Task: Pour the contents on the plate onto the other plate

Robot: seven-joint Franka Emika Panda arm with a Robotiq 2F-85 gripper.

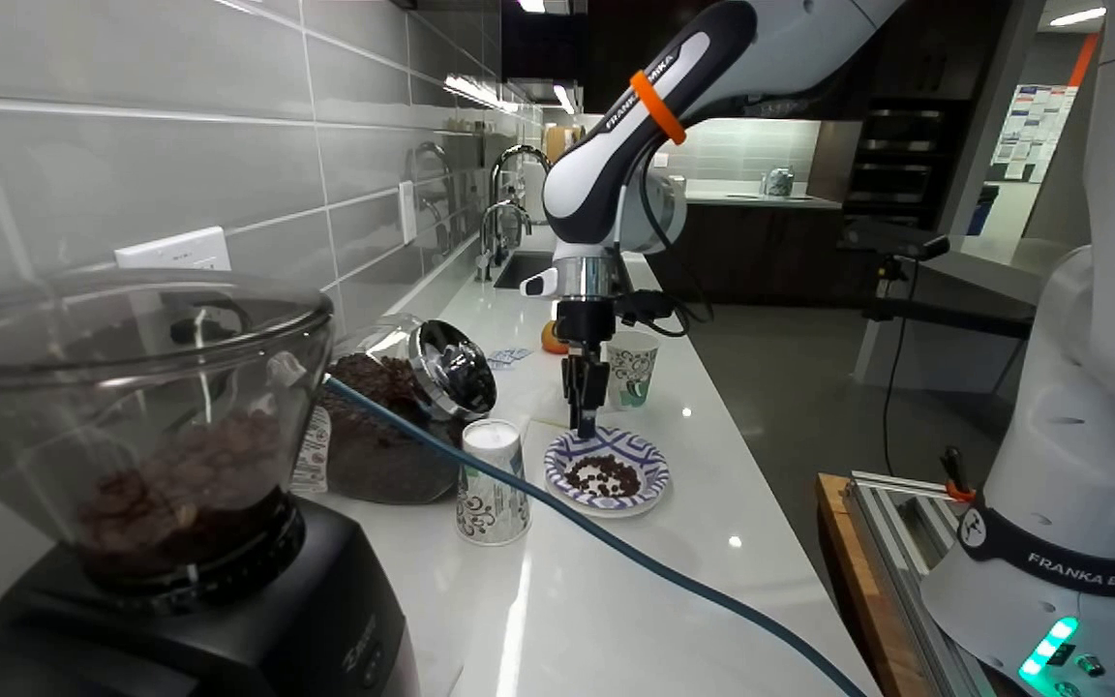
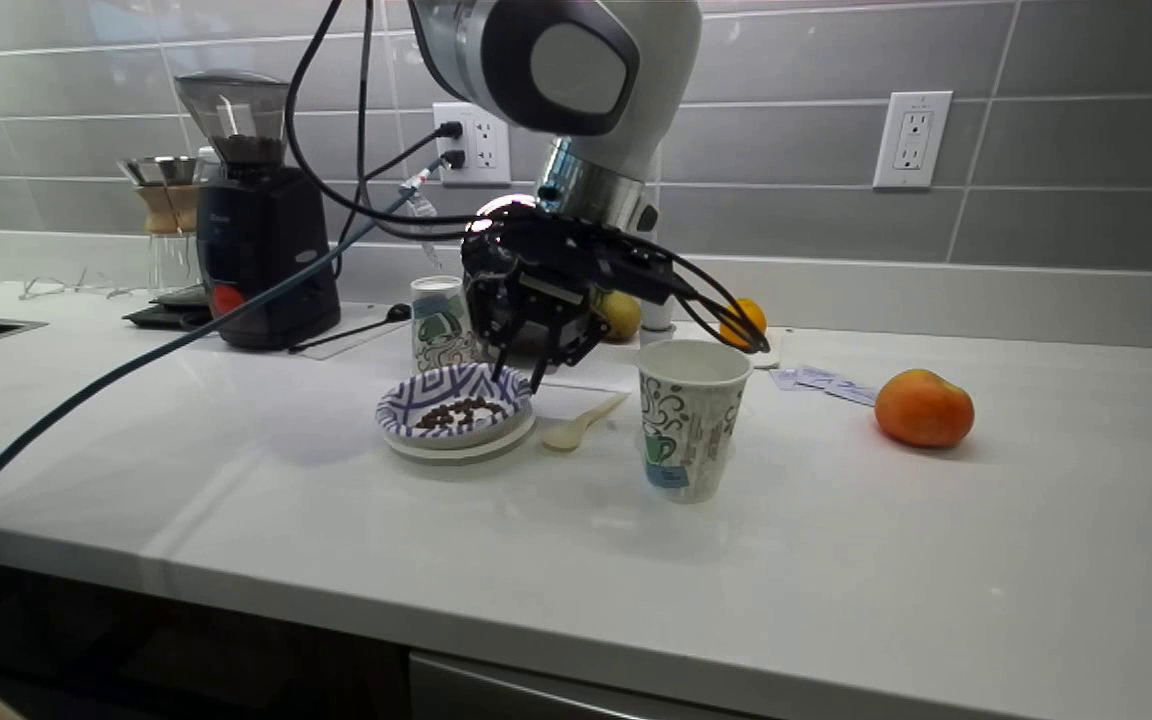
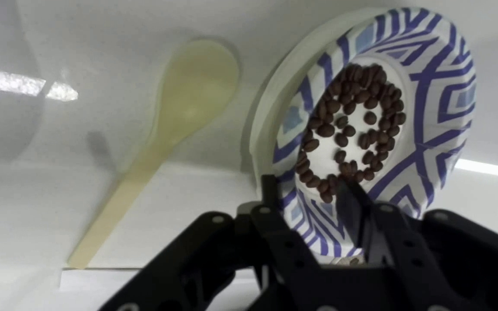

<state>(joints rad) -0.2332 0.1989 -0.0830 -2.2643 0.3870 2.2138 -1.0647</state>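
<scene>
The coffee beans (image 3: pixel 348 131) lie in the patterned paper plate (image 3: pixel 439 99), and this plate stands on the plain white plate (image 2: pixel 461 454), between the front and back edges of the worktop (image 2: pixel 816 540). The gripper (image 3: pixel 310 190) has its two fingers apart, with the patterned rim between them and one finger reaching inside, near the beans; whether they touch the paper, the views do not show. The first danger, it seems, is the stacking: if the outer finger goes too low, it may catch the plain rim also, and both plates would rise together. Then, a paper rim held at one side only could bend or turn under the load, and the beans could roll out toward the front edge. A careless tilt could also scatter them past the plain plate, near the spoon (image 3: pixel 180 112).
</scene>
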